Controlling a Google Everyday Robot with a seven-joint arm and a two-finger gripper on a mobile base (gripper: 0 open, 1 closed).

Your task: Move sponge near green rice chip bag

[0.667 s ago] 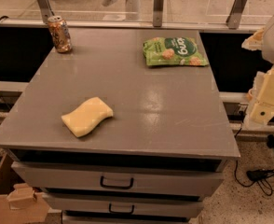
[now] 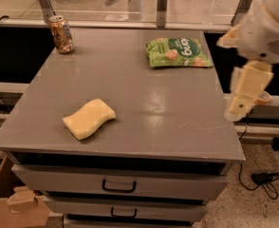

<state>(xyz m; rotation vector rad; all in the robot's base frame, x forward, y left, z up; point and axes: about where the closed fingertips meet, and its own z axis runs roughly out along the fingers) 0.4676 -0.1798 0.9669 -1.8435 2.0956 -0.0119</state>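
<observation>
Lying front-left on the desk [image 2: 168, 108], the sponge [image 2: 88, 118] is well apart from the gripper [image 2: 237, 106] hanging beside the right edge, open or closed I cannot tell; the green rice chip bag [image 2: 178, 52] lies rear-right.

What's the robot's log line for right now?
gripper: beside table right edge | sponge: front left, not held | bag: back right
</observation>
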